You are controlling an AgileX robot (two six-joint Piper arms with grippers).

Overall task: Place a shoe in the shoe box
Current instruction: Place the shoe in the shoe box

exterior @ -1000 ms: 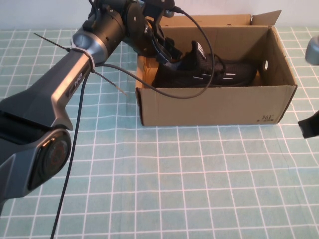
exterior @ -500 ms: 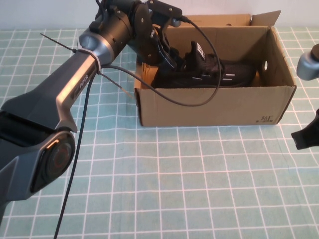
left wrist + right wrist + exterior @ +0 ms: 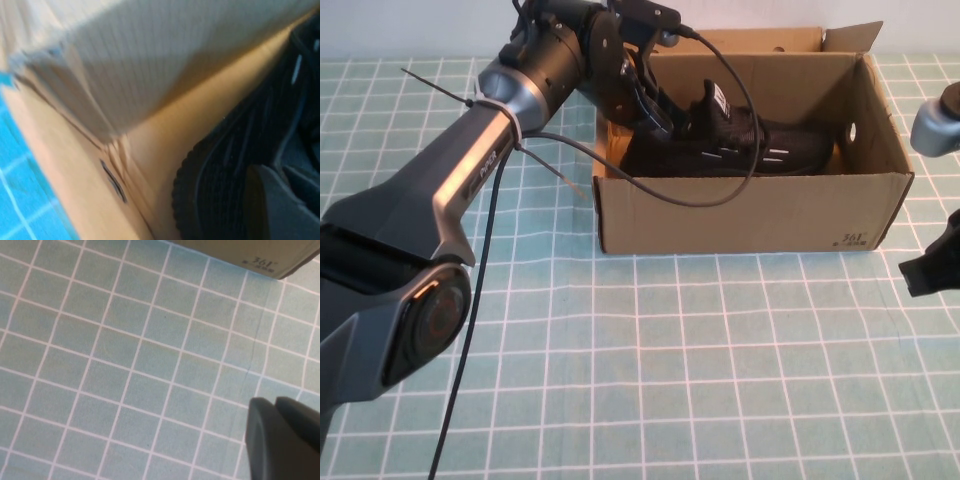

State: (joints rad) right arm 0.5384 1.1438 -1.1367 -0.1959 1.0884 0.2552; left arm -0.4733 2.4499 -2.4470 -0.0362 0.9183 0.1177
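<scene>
Inside the left end of the shoe box (image 3: 750,215), the left gripper (image 3: 672,112) hangs over the heel of the shoe (image 3: 740,145), its fingers drawn together with nothing between them; whether they touch the heel cannot be told. From the left wrist view, one dark fingertip (image 3: 272,210) shows beside the shoe's black knit and sole, close to the cardboard wall and a corner flap. The shoe lies on the box floor, heel tab toward the robot's left, toe toward the holed end wall on the right. A black cable (image 3: 720,130) loops from the wrist down over the front wall. Off to the right, beyond the box, the right gripper (image 3: 930,272) hovers over the green gridded mat (image 3: 670,380), closed on nothing, near the printed corner of the box.
</scene>
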